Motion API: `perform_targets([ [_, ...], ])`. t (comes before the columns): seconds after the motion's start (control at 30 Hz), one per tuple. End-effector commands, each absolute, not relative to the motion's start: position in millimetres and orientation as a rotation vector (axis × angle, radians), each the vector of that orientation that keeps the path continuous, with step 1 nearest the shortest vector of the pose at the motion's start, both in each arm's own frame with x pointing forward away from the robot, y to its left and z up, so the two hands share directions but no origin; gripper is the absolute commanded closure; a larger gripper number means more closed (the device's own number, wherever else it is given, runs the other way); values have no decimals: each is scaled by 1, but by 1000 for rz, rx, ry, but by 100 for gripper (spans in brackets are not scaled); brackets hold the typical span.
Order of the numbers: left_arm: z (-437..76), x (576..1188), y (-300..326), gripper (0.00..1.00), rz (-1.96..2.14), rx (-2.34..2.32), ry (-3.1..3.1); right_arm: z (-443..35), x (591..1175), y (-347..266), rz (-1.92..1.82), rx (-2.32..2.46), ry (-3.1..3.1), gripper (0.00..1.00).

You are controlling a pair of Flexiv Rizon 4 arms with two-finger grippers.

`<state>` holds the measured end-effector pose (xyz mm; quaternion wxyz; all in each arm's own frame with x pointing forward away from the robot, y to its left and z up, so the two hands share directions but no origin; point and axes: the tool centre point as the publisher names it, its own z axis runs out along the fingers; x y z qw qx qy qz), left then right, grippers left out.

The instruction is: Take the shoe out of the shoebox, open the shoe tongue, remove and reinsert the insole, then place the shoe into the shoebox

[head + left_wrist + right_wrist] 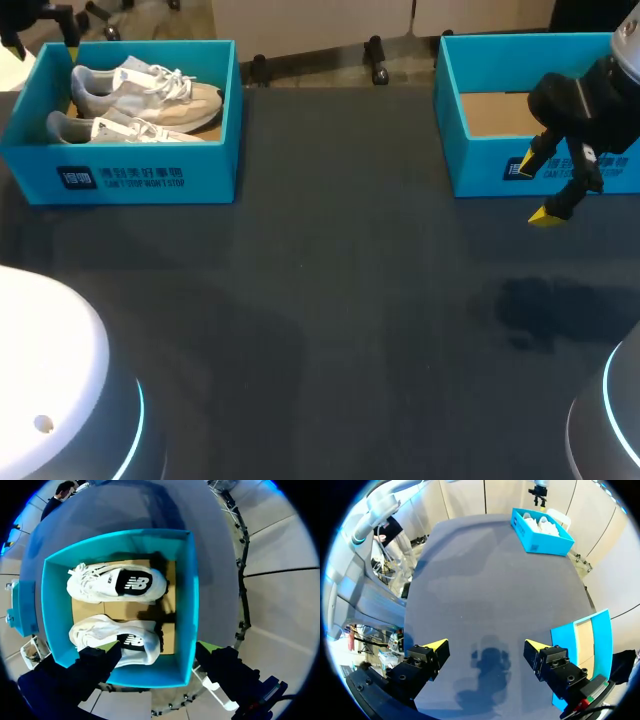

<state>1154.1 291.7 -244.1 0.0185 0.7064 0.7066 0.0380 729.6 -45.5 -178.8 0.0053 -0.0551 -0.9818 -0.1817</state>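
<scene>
Turquoise cardboard shoebox (150,175), upper left, holds two white sneakers (150,95); left gripper (157,650) above it and right gripper (486,647) both gape empty.

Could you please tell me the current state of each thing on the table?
Shoebox: open, holds both shoes.
Back shoe: upright, laced, insole in.
Front shoe: upright, laced, insole in.
Second box: open, nothing visible inside.
Left gripper: open, above the shoebox.
Right gripper: open, empty, above the table.
</scene>
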Motion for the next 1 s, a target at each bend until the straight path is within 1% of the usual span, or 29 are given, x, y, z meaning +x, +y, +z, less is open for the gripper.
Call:
perform_targets([
  [0.03, -244, 1142, 291, 0, 165, 2174, 2173, -179, 731, -45, -563, -173, -3073, 0],
  [0.33, -243, 1140, 292, 0, 164, 2187, 2167, -179, 731, -45, -563, -173, -3073, 0],
  [0.73, -252, 1086, 318, 0, 116, 2263, 2122, -179, 731, -45, -563, -173, -3073, 0],
  [1.0, -260, 1061, 323, 0, 90, 2325, 2067, -179, 731, -45, -563, -173, -3073, 0],
])
